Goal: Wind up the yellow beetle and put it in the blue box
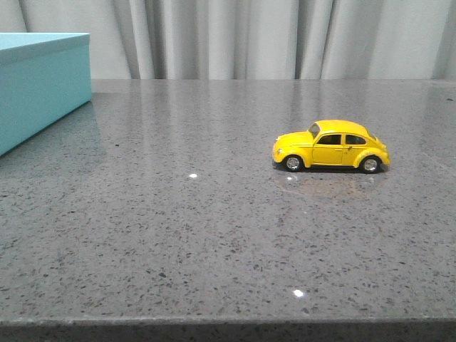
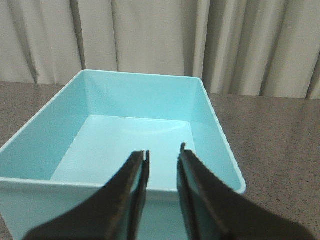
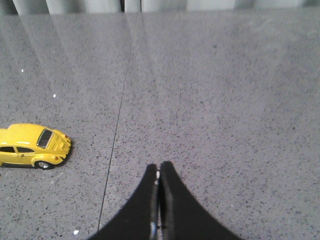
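Speckled grey stone table (image 1: 178, 235) runs back to pale pleated curtains (image 1: 235, 35). Over it, the right gripper (image 3: 159, 172) has its fingers pressed together, holding nothing; the yellow beetle (image 1: 331, 146) stands on its wheels nearby, apart from it. The left gripper (image 2: 163, 157), jaws slightly parted, hangs above the blue box (image 2: 220, 150), whose visible interior is bare.

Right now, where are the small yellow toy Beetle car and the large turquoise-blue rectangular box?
small yellow toy Beetle car (image 1: 332, 145): front view, on its door.
large turquoise-blue rectangular box (image 2: 135, 95): left wrist view, on its far inner wall.
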### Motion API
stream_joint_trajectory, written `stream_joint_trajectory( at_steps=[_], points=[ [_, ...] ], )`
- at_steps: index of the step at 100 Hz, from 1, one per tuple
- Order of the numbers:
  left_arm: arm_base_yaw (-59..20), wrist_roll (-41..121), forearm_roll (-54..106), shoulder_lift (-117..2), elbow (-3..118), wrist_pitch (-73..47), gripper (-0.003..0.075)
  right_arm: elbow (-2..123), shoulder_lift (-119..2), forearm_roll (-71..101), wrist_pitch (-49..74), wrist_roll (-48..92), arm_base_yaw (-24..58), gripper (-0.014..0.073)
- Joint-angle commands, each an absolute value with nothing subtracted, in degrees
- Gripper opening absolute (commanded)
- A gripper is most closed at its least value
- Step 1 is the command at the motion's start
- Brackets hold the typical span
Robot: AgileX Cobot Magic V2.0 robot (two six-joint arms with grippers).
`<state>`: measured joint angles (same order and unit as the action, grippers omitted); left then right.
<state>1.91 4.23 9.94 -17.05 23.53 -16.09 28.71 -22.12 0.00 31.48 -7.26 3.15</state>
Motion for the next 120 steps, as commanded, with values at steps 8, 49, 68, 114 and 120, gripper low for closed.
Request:
stream_joint_trajectory(
  at_steps=[8, 49, 68, 114, 120],
  points=[
    [1.5, 4.0, 10.4, -23.8, 29.2, -12.7, 0.0358, 34.0, -28.0, 1.1, 28.6, -6.7, 3.1, 0.0131],
    [1.5, 4.0, 10.4, -30.9, 32.6, -7.2, 0.0358, 36.7, -34.6, 1.1, 25.9, -6.7, 3.1, 0.0267],
    [1.5, 4.0, 10.4, -30.9, 32.6, -4.7, 0.0357, 36.7, -34.6, 1.1, 24.5, -6.7, 3.1, 0.0267],
    [1.5, 4.0, 10.4, -30.9, 32.6, -4.6, 0.0356, 37.0, -34.6, 2.0, 24.2, -6.8, 3.1, 0.0267],
    [1.5, 4.0, 10.4, -30.9, 32.6, -4.7, 0.0356, 38.1, -35.0, 3.5, 26.2, -6.8, 3.1, 0.0267]
  ],
)
